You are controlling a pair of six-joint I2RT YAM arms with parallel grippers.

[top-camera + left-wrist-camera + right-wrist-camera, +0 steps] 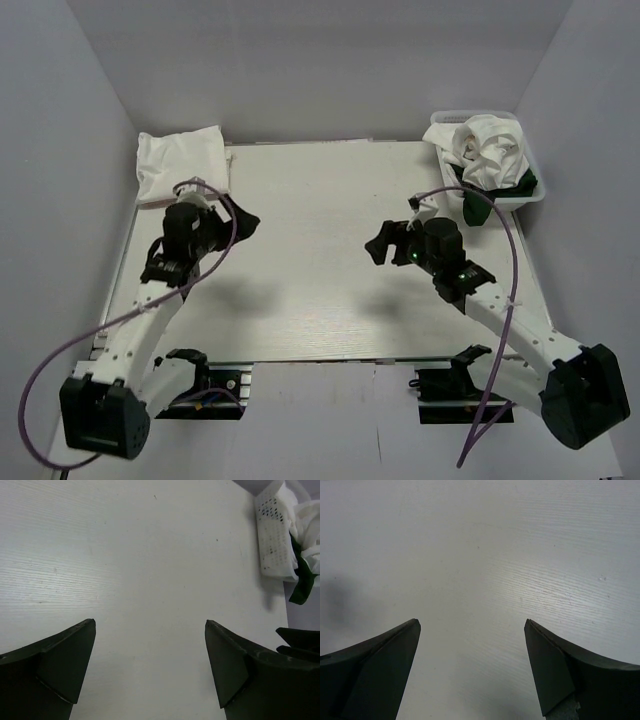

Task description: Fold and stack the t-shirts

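A folded white t-shirt (180, 165) lies at the table's far left corner. Crumpled white t-shirts (485, 148) fill the white mesh basket (512, 203) at the far right, and a dark green one (478, 208) hangs over its near wall. My left gripper (245, 222) hovers open just right of the folded shirt, holding nothing. My right gripper (380, 245) is open over mid-table, left of the basket, also with nothing in it. The left wrist view shows open jaws (150, 623) over bare table, with the basket (274, 535) and green cloth (302, 580) at upper right. The right wrist view shows open jaws (472, 622) over bare table.
The pale wood-grain table (320, 300) is closed in by white walls at the left, back and right. Purple cables loop from both arms. The two arm bases are clamped at the near edge.
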